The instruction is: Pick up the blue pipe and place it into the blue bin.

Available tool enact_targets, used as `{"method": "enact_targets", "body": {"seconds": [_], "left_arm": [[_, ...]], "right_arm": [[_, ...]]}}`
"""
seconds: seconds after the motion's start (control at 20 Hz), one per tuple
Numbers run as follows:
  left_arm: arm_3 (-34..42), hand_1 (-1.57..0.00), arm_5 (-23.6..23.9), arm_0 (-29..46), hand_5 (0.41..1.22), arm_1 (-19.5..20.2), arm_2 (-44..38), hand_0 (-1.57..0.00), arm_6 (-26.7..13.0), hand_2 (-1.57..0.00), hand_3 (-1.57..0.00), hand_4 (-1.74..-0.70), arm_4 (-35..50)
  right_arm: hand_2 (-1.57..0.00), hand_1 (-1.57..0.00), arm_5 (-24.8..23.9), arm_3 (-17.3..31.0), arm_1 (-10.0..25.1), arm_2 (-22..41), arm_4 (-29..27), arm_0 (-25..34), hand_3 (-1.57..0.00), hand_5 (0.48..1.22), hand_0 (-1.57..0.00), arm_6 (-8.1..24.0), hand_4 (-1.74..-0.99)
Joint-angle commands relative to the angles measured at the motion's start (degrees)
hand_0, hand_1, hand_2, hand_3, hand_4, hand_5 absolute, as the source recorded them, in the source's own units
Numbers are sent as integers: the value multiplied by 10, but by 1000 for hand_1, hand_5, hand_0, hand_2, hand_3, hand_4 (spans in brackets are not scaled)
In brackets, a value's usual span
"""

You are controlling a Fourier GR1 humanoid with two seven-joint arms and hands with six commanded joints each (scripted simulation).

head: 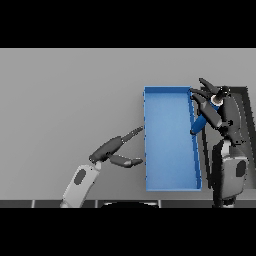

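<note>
The blue pipe [201, 121] is a short blue cylinder held at a slant in my right hand [218, 112], whose fingers curl round it. It hangs over the right wall of the blue bin [148, 150], a long open rectangular tray right of the table's middle. Part of the pipe's middle is hidden by the hand; its lower end pokes out toward the bin's inside. My left hand [112, 149] rests just left of the bin, fingers straight and thumb spread, holding nothing.
A dark tray or stand [245, 107] lies at the right edge of the grey table, behind my right arm. The bin's floor shows nothing in it. Wide bare table stretches to the left and far side.
</note>
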State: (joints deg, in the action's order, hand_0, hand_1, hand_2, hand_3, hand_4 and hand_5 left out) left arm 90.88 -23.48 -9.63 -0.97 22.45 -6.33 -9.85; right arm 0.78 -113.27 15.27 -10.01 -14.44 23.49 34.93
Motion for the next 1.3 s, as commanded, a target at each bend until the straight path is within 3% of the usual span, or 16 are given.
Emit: {"method": "enact_targets", "body": {"seconds": [0.0, 0.15, 0.35, 0.6, 0.7, 0.8, 0.85, 0.9, 0.95, 1.1, 1.15, 1.25], "left_arm": [[-6, 1, -1, -8, 462, -4, -2, 1, -1, 1, 1, -941, 3], [-8, 1, 5, -5, 460, -5, 4, 1, 12, 1, 1, -931, -7], [-4, 1, 12, -1, 465, 3, 1, 1, 27, 1, 1, -928, -13], [6, 1, 12, 4, 476, 3, 7, 1, 23, 1, 1, -923, -15], [-7, 1, 18, -7, 480, -1, 6, 1, 16, 1, 1, -922, -23], [-4, 1, 18, -4, 484, -1, 7, 1, 23, 1, 1, -920, -22], [-2, 1, 16, 1, 486, 0, 11, 1, 28, 1, 1, -919, -24], [-4, 1, 15, -9, 489, 1, 3, 1, 20, 1, 1, -918, -18], [-6, 1, 18, -10, 491, -3, 5, 1, 18, 1, 1, -920, -21], [-1, 1, 17, -7, 493, -2, 7, 1, 20, 1, 1, -920, -20], [-1, 1, 17, -6, 493, -2, 7, 1, 21, 1, 1, -924, -20], [0, 1, 13, 2, 494, 2, 8, 1, 23, 1, 1, -926, -18]], "right_arm": [[-1571, -1571, -13, 2, 7, 4, 6, -22, -1571, 1221, -1571, 0, -1499], [-1571, -1571, -45, 3, 31, 32, 3, -94, -1571, 1221, -1571, 0, -1500], [-1571, -1571, -131, 25, 64, 78, -6, -168, -1571, 1221, -1571, 0, -1500], [-1571, -1571, -232, 48, 124, 161, -71, -213, -1571, 1221, -1571, 0, -1497], [-1571, -1571, -246, 63, 146, 182, -105, -221, -1005, 1221, -1571, 0, -1585], [-1571, -1571, -289, 80, 178, 222, -145, -220, -643, 1221, -1571, 0, -1641], [-1571, -1571, -313, 85, 197, 243, -172, -216, -514, 1221, -1571, 0, -1661], [-1571, -1571, -334, 93, 212, 265, -206, -206, -411, 1171, -1571, 0, -1677], [-1518, -1571, -358, 99, 225, 282, -231, -198, -455, 1161, -1571, 0, -1626], [-789, -820, -367, 105, 239, 296, -248, -193, -232, 1137, -867, 0, -1405], [-631, -656, -368, 108, 244, 300, -252, -191, -186, 1125, -693, 0, -1370], [-404, -419, -370, 118, 302, 352, -261, -160, -118, 1068, -443, 0, -1307]]}}
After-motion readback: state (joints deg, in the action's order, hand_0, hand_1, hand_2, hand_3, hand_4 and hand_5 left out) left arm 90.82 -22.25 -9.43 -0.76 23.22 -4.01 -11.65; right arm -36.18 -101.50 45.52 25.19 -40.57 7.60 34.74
